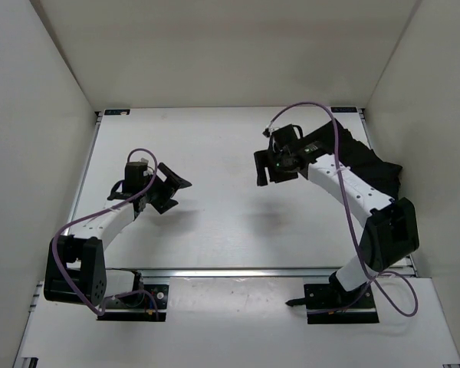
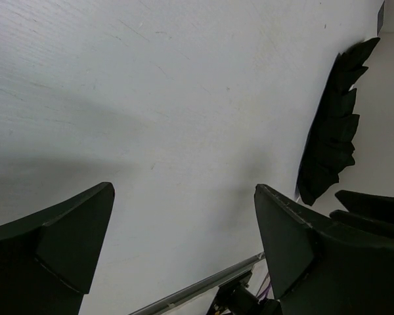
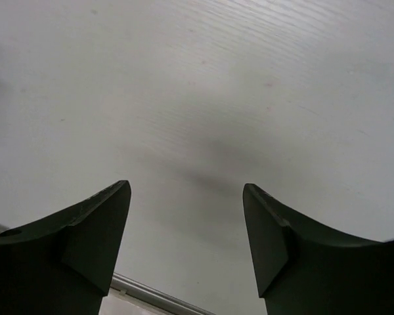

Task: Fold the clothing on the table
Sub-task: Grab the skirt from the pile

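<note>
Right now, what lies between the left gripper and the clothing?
Between left gripper and clothing: bare table, with the right gripper hanging above it, in the top view.

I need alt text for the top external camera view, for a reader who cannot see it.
A black soft fabric garment lies at the right edge of the white rectangular table, partly hidden by the right arm. The left gripper and right gripper are open, holding nothing.

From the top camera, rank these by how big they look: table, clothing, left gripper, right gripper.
1. table
2. clothing, though the right arm hides part of it
3. left gripper and right gripper: they look alike, so I won't rank them.
</note>
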